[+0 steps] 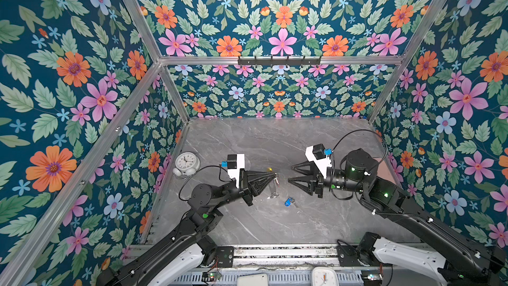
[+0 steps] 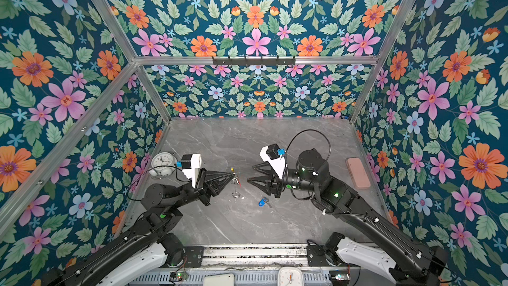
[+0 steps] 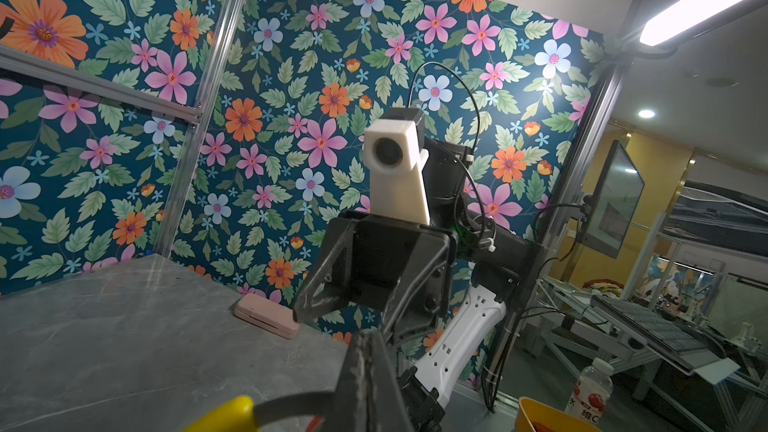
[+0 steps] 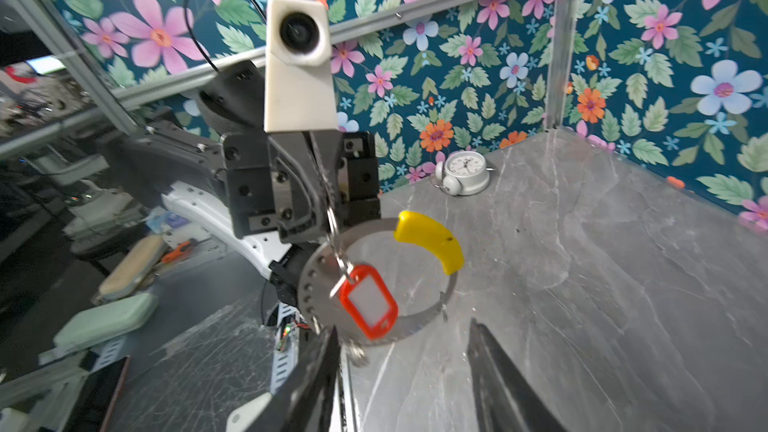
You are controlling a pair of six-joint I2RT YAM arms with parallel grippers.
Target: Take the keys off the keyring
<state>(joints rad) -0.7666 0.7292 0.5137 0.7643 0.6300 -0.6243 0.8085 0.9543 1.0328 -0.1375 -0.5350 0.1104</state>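
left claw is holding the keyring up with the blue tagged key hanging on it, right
Not quite: the key hanging on the keyring in the left claw is the red-tagged key, clear in the right wrist view. The blue-tagged key lies loose on the table, in both top views.

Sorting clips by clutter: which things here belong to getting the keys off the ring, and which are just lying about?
In the job: keyring in the left gripper, red-tagged key hanging on it, blue-tagged key loose on the table, open right gripper.
Lying about: alarm clock, pink case.
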